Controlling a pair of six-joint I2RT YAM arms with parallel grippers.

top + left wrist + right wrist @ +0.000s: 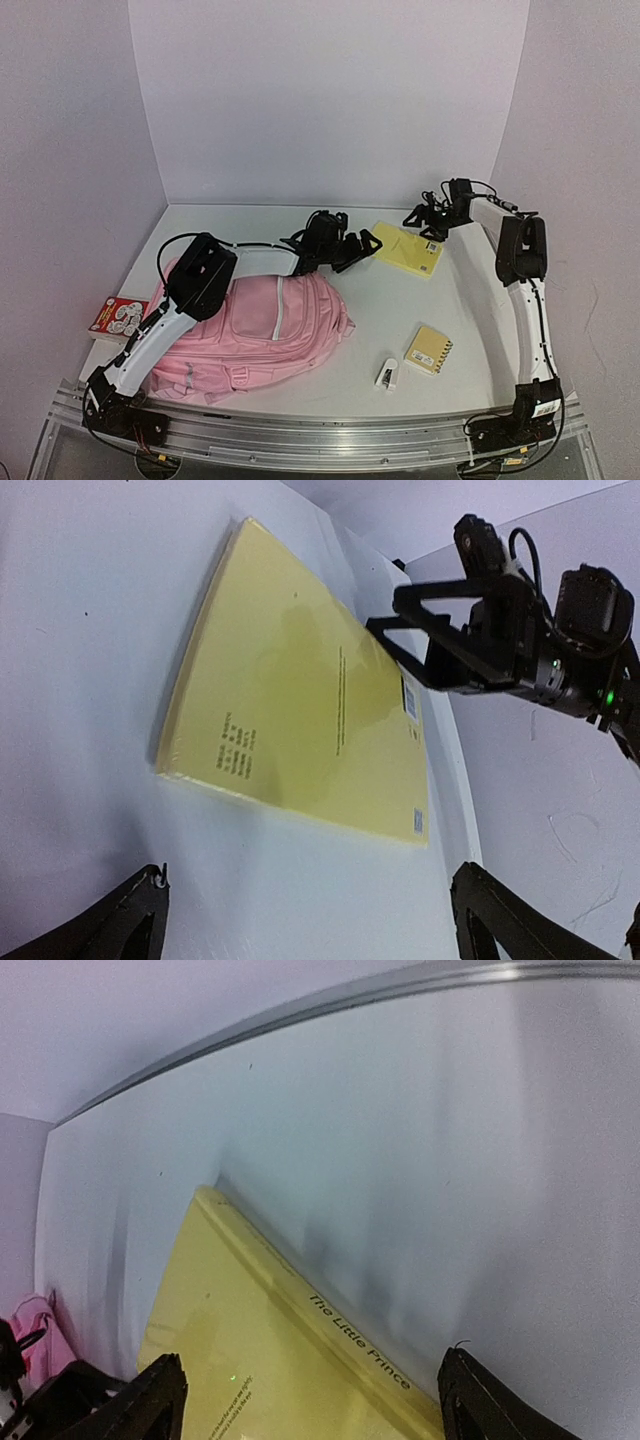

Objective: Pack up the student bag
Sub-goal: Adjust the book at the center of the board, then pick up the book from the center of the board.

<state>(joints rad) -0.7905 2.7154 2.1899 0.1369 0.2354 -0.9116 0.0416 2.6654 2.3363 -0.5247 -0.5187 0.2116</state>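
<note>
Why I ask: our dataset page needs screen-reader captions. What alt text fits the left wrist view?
A yellow book lies flat on a white table, barcode side up. The right end effector, black and open, is poised at the book's far edge; the left end effector, open, shows as two dark fingertips at the bottom corners.

The left arm [195, 280] covers part of the student bag [275, 335]; the yellow book [240, 1360] is cropped below.

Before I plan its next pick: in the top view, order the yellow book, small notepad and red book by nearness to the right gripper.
1. yellow book, just beside the right gripper, at the back.
2. small notepad, front right.
3. red book, far left edge.
</note>
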